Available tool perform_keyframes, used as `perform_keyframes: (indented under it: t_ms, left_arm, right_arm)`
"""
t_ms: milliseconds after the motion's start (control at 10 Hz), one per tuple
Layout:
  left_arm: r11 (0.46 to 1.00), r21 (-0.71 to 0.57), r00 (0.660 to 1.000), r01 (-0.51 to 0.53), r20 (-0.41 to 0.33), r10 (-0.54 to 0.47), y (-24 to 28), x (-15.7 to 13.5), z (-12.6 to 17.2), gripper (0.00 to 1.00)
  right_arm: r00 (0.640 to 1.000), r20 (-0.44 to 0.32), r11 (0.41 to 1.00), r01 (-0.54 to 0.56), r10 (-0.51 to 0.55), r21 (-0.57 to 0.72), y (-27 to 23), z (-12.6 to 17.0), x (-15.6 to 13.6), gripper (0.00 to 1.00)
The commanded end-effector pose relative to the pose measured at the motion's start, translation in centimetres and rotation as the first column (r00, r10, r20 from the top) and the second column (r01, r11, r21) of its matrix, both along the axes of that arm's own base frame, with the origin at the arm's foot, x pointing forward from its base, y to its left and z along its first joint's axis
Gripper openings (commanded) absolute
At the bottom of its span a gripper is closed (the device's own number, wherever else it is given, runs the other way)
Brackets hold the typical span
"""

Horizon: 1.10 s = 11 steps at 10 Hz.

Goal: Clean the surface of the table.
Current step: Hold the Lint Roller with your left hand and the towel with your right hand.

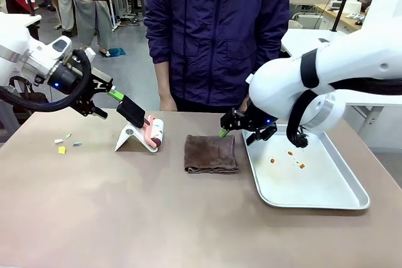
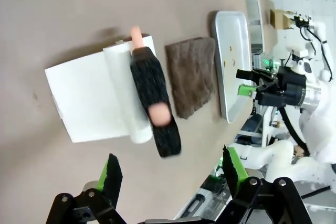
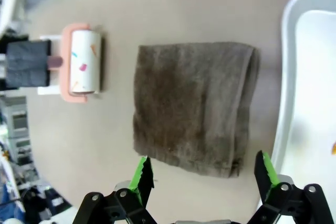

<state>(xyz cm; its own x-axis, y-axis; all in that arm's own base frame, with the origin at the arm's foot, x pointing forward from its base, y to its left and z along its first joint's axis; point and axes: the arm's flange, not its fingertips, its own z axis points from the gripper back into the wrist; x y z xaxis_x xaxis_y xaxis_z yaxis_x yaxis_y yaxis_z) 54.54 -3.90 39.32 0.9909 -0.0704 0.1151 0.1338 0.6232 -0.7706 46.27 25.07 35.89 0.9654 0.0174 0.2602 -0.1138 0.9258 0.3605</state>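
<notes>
The left gripper (image 2: pixel 170 167) stood wide, and the black handle of the lint roller (image 2: pixel 152 87) ended level with its fingertips, clear of both pads. In the front view its far finger was hard to make out. The roller rested on a white stand (image 1: pixel 129 137). The right gripper (image 3: pixel 202 162), likewise spread, hung over the edge of a brown towel (image 3: pixel 194 103). Beside the towel lay a metal tray (image 3: pixel 286 77), mostly in view. All sat on the table (image 1: pixel 94 205), where small scraps (image 1: pixel 61 150) lay near its left edge.
</notes>
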Motion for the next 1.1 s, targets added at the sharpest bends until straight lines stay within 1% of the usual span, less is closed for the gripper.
perform_keyframes:
  t_ms: [0,100,200,300,400,500,600,800,1000]
  left_arm:
    - [1.000,-0.005,0.999,-0.025,-0.048,0.025,-0.5,2.2,0.4,1.00]
    - [1.000,-0.006,0.999,-0.030,-0.046,0.030,-0.2,2.2,0.4,1.00]
    - [0.999,-0.009,0.997,-0.038,-0.072,0.037,-0.2,2.4,0.2,1.00]
    - [0.999,-0.013,0.995,-0.041,-0.091,0.040,-0.4,2.6,-0.1,1.00]
    - [0.999,-0.020,0.995,-0.032,-0.096,0.030,-0.7,3.0,-0.1,1.00]
    - [1.000,-0.024,0.995,-0.018,-0.097,0.016,-1.2,3.3,-0.1,1.00]
    - [1.000,-0.023,0.995,-0.018,-0.094,0.016,-1.2,3.4,-0.2,1.00]
    - [1.000,-0.020,0.995,-0.022,-0.099,0.020,-1.0,3.5,-0.3,1.00]
    - [1.000,-0.018,0.995,-0.021,-0.101,0.019,-1.1,3.6,-0.3,1.00]
  right_arm:
    - [1.000,-0.023,0.997,-0.015,0.014,-0.071,2.0,-0.1,3.2,1.00]
    - [1.000,-0.019,0.994,0.013,-0.016,-0.109,1.8,-0.1,3.4,1.00]
    - [0.999,-0.036,0.991,0.014,-0.019,-0.132,1.9,-0.3,3.7,1.00]
    - [0.999,-0.041,0.988,-0.004,-0.003,-0.154,2.3,-0.4,4.1,1.00]
    - [0.998,-0.062,0.985,-0.021,0.011,-0.170,2.9,-0.6,4.7,1.00]
    - [0.998,-0.067,0.981,-0.029,0.017,-0.191,3.7,-0.9,5.2,1.00]
    - [0.996,-0.093,0.977,-0.021,0.002,-0.213,4.8,-1.6,5.7,1.00]
    - [0.989,-0.132,0.963,0.033,-0.071,-0.269,5.9,-2.8,5.9,1.00]
    - [0.978,-0.142,0.951,0.108,-0.154,-0.289,6.5,-3.8,6.0,1.00]
